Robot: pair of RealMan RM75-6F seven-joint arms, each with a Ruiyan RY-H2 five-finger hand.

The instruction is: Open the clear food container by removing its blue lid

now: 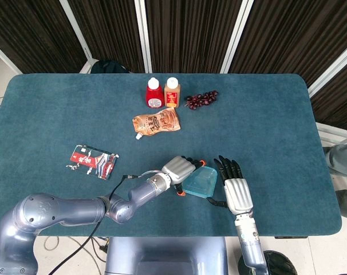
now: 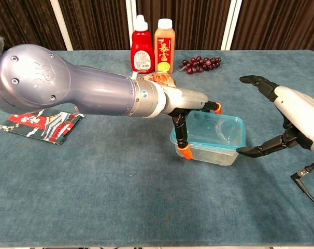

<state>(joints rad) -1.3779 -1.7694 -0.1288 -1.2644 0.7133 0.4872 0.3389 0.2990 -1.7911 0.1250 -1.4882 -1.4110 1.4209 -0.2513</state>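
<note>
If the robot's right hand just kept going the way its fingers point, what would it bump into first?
Possibly the grapes. In the head view, the right hand points toward the table's far edge, just right of the clear food container, and the grapes lie ahead. Depth is hard to judge, though.

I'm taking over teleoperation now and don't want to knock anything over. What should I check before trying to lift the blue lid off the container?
1. Lid on: the blue lid sits on the clear container; ok.
2. Left hand steadies the container: fingers touch its near-left corner; ok.
3. Right hand has hold of the lid: open, thumb tip near the right edge, grasping nothing; not ok.
4. Lid latch released: cannot tell.
5. Room around it: the snack pouch, the two bottles and the grapes lie farther back; ok.
</note>
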